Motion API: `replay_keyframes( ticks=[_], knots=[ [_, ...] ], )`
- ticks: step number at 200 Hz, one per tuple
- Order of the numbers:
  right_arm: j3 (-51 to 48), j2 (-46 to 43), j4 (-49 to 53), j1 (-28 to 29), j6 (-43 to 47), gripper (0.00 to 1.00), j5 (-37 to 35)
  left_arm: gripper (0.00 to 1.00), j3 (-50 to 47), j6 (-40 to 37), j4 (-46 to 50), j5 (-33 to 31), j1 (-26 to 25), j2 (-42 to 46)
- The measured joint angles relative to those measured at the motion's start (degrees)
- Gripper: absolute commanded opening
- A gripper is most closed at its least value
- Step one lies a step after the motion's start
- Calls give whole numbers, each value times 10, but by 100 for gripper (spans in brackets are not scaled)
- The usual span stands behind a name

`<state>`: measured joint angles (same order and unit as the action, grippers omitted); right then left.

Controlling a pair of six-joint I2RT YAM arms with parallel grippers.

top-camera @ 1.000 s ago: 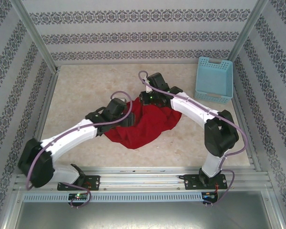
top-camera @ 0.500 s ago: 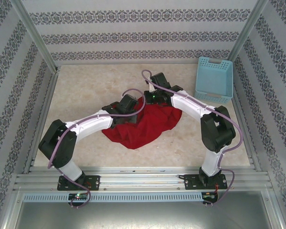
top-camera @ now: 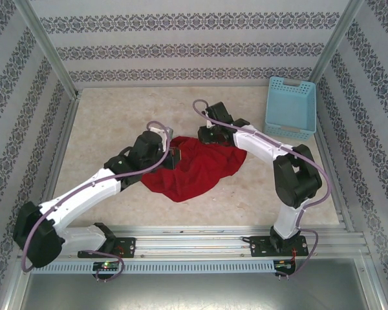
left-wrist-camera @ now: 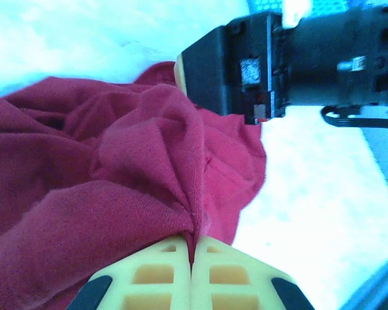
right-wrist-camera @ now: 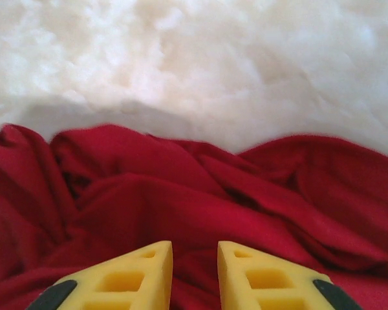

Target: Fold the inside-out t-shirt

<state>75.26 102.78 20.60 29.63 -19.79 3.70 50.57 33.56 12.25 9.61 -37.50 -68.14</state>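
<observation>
Top external view puts the inside-out t-shirt (top-camera: 197,169) in a crumpled red heap near the middle of the table (top-camera: 110,129); the left gripper (top-camera: 175,157) sits at the heap's 9 o'clock edge; the right gripper (top-camera: 207,134) sits at its 12 o'clock edge; a light blue basket (top-camera: 291,106) stands well apart at the table's 2 o'clock corner. Left wrist view: the yellow fingers (left-wrist-camera: 161,271) are pressed together, with a ridge of red cloth pinched between them. Right wrist view: the jaws stand slightly parted, with nothing in the narrow gap; red folds lie just beyond their tips.
</observation>
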Motion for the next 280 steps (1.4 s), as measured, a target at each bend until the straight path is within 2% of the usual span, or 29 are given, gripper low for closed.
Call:
replay_keyframes(
  ticks=[29, 61, 81, 96, 130, 160, 205, 254, 280],
  knots=[
    [-77, -75, 3, 17, 0, 39, -25, 0, -45, 16, -25, 29, 0, -3],
    [-159, -188, -13, 96, -17, 41, -39, 0, -62, 29, -38, 39, 1, -19],
    [-202, -223, -63, 130, -40, 41, -8, 0, -66, 32, -50, 39, 4, -14],
    [-227, -218, -104, 135, -50, 39, 16, 0, -72, 34, -54, 39, 9, -3],
    [-314, -210, -223, 154, -12, 52, 2, 0, -96, 44, -55, 35, 27, 29],
    [-384, -213, -309, 163, 45, 53, -2, 0, -108, 51, -55, 35, 34, 39],
    [-382, -202, -383, 163, 98, 56, 2, 0, -116, 60, -60, 37, 38, 39],
    [-354, -156, -397, 163, 132, 57, 28, 0, -116, 65, -64, 42, 45, 41],
    [-334, -138, -397, 163, 143, 52, 35, 0, -116, 69, -68, 50, 49, 45]
  ],
)
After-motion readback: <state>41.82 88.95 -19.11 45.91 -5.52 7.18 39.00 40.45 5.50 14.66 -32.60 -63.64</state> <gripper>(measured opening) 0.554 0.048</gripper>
